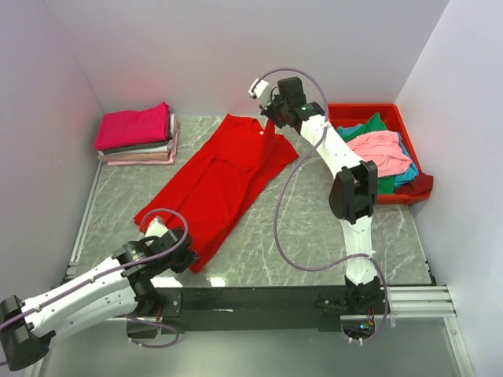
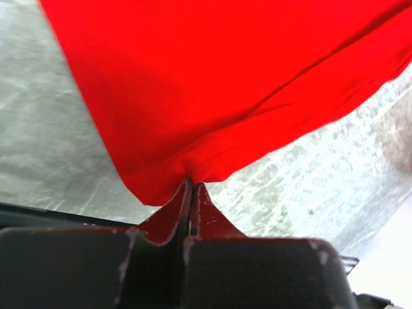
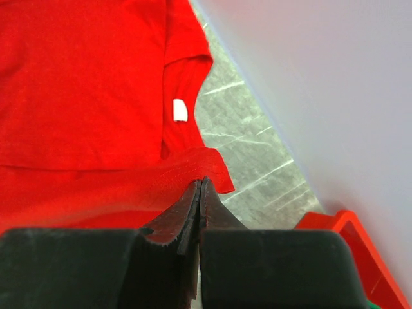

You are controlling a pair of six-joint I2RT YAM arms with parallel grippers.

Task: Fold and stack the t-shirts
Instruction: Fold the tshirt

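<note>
The white neck tag (image 3: 180, 110) on the red t-shirt (image 3: 77, 84) shows no readable text.

Bright, even light is washing everything; red shirt (image 2: 225, 84) is oversaturating, wrist views are blurring up close, table (image 2: 38, 129) is glaring pale.

Table (image 1: 314, 228) free right of red t-shirt (image 1: 216, 184), stack (image 1: 137, 132) far left, bin (image 1: 361, 107) right

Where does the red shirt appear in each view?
Top: the red shirt lies diagonally across mid-table.
Left wrist: the red shirt fills the top; the left gripper pinches its corner.
Right wrist: the red shirt fills the left; the right gripper pinches its edge.
Shared: the marbled table.
</note>
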